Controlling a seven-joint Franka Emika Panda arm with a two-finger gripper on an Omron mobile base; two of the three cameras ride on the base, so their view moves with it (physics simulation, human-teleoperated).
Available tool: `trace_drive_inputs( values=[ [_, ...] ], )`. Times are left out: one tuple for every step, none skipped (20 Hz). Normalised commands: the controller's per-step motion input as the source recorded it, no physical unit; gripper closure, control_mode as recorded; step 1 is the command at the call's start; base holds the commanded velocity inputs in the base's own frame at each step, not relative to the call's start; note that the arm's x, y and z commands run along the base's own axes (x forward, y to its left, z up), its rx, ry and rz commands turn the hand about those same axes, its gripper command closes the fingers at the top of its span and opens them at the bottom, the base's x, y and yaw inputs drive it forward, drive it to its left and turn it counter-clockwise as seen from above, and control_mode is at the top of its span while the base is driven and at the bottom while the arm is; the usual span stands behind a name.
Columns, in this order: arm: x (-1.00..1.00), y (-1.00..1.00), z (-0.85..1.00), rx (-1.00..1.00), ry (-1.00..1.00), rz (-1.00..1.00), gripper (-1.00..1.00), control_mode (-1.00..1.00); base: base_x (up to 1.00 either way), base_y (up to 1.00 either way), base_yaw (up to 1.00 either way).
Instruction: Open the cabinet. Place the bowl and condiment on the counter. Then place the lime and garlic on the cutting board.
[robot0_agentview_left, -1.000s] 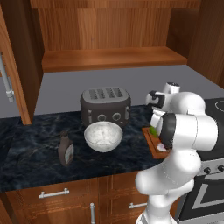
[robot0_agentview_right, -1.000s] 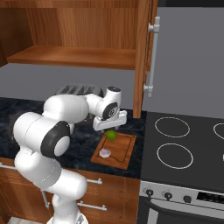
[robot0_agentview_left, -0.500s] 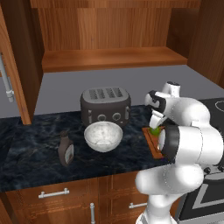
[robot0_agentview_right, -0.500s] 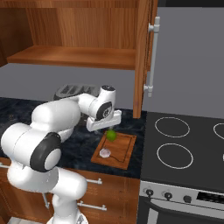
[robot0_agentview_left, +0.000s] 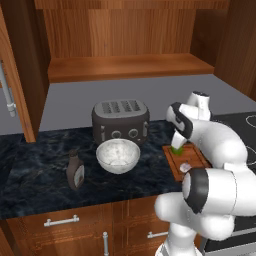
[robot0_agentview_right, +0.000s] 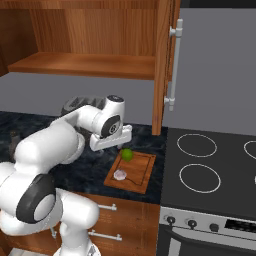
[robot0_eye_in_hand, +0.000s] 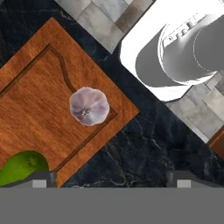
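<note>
The cabinet (robot0_agentview_left: 125, 67) stands open, its shelf bare; its right door (robot0_agentview_right: 162, 65) hangs swung out. On the counter (robot0_agentview_left: 40, 180) the marbled bowl (robot0_agentview_left: 118, 156) sits in front of the toaster, and the dark condiment bottle (robot0_agentview_left: 75, 170) stands to its left. The lime (robot0_agentview_right: 127, 154) and the garlic (robot0_agentview_right: 120, 174) lie on the cutting board (robot0_agentview_right: 140, 172). My gripper (robot0_agentview_right: 112, 146) hovers open just left of the lime and holds nothing. In the hand view the garlic (robot0_eye_in_hand: 89, 106) rests on the cutting board (robot0_eye_in_hand: 39, 100), with the lime (robot0_eye_in_hand: 24, 168) beside my left fingertip (robot0_eye_in_hand: 43, 177).
A dark toaster (robot0_agentview_left: 120, 120) stands at the back of the counter. The black stovetop (robot0_agentview_right: 210, 165) lies right of the board, with the oven front below. Drawers with short handles (robot0_agentview_left: 60, 220) run under the counter. The left cabinet door (robot0_agentview_left: 15, 90) juts out.
The hand has drawn a little away from the cutting board, towards the toaster. Lime and garlic lie where they were.
</note>
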Motion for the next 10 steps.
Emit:
trace_drive_inputs(
  values=[
    [-0.51,0.24,0.28,0.0,-0.01,-0.06,-1.0,-1.0,0.0,0.0,0.0],
    [-0.5,0.24,0.27,0.0,0.0,-0.06,-1.0,-1.0,0.0,0.0,0.0],
    [-0.5,0.24,0.25,0.0,0.0,-0.05,-1.0,-1.0,0.0,0.0,0.0],
    [-0.5,0.24,0.25,0.0,0.0,-0.05,-1.0,-1.0,0.0,0.0,0.0],
    [-0.5,0.24,0.26,0.0,0.0,-0.05,-1.0,-1.0,0.0,0.0,0.0],
    [-0.5,0.25,0.26,0.0,0.0,-0.05,-1.0,-1.0,0.0,0.0,0.0],
    [-0.51,0.25,0.26,0.0,0.0,-0.05,-1.0,-1.0,0.0,0.0,0.0],
    [-0.51,0.25,0.25,0.0,0.0,-0.05,-1.0,-1.0,0.0,0.0,0.0],
    [-0.52,0.25,0.24,0.0,0.0,-0.05,-1.0,-1.0,0.0,0.0,0.0],
    [-0.51,0.26,0.24,0.0,0.0,-0.05,-1.0,-1.0,0.0,0.0,0.0]
  ],
)
